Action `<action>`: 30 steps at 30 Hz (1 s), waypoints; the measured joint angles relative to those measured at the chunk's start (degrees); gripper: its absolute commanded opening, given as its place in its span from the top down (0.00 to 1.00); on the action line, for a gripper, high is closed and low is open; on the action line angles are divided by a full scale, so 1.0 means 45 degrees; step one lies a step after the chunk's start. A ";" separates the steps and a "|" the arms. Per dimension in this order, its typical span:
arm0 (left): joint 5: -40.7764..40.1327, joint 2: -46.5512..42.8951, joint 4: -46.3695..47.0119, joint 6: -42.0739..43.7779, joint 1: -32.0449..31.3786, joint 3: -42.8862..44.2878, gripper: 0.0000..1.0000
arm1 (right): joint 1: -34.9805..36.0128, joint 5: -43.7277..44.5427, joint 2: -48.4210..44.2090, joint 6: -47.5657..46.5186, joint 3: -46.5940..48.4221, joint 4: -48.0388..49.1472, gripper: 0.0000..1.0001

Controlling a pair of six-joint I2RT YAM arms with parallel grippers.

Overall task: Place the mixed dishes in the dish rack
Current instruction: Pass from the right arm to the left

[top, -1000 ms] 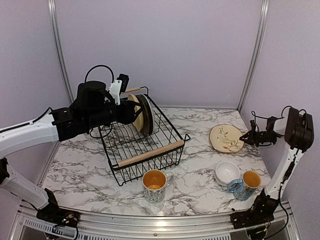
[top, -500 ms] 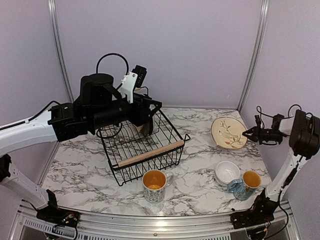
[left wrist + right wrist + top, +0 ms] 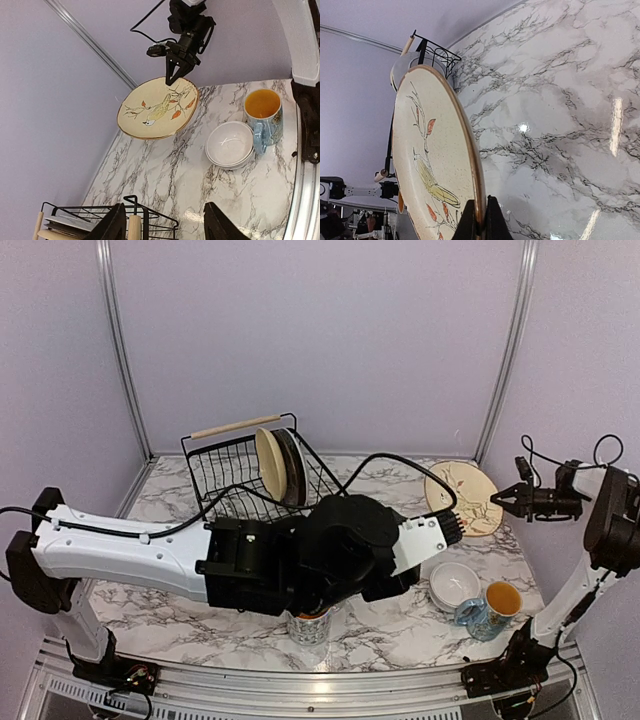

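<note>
My right gripper [image 3: 481, 220] is shut on the rim of a cream plate with a bird pattern [image 3: 427, 165], holding it tilted above the table at the right [image 3: 462, 498]. My left gripper [image 3: 165, 225] stands open and empty, facing that plate [image 3: 157, 107] from a distance. The black wire dish rack [image 3: 235, 475] stands at the back with a pale plate [image 3: 270, 465] and a dark plate [image 3: 293, 465] upright in it. Stacked white bowls [image 3: 455, 583] and a blue orange-lined mug [image 3: 495, 605] sit at the front right. A second mug [image 3: 312, 625] shows only partly under the left arm.
The left arm [image 3: 300, 560] lies across the front of the marble table [image 3: 390, 480] and hides the rack's near side. Purple walls with metal posts [image 3: 505, 350] close in the back and sides. A metal rail [image 3: 300, 690] runs along the near edge.
The left arm has swung from the rack down and across to the front right, its jaws opening wider. The right gripper has lifted the bird plate off the table and tilted it up.
</note>
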 measured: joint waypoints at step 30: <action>-0.3366 0.9000 0.1443 0.8947 0.0369 0.7470 0.48 | 0.0840 -0.0248 -0.3400 0.0015 -0.1977 -0.0811 1.00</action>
